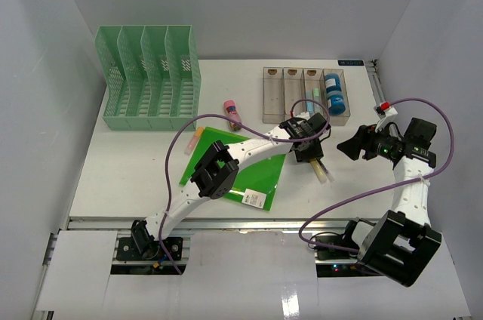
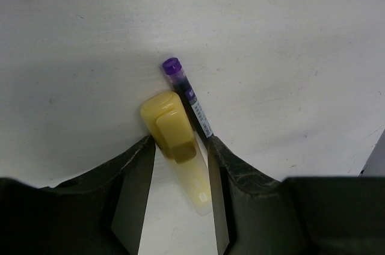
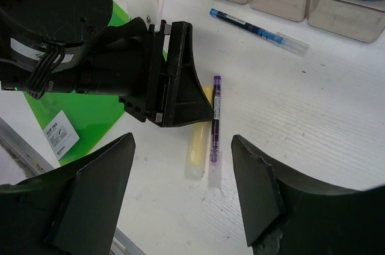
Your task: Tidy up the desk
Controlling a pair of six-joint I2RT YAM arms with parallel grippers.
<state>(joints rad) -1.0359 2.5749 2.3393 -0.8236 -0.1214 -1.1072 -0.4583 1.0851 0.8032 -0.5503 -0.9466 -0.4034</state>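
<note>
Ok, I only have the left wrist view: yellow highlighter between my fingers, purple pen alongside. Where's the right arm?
Observer: The right gripper hovers open and empty, to the right of your left gripper, facing it.
Operator: Other pens nearby?
Observer: A blue pen lies on the desk between your gripper and the clear tray.
Operator: Anything to my left?
Observer: A green folder lies flat beneath your arm.
</note>
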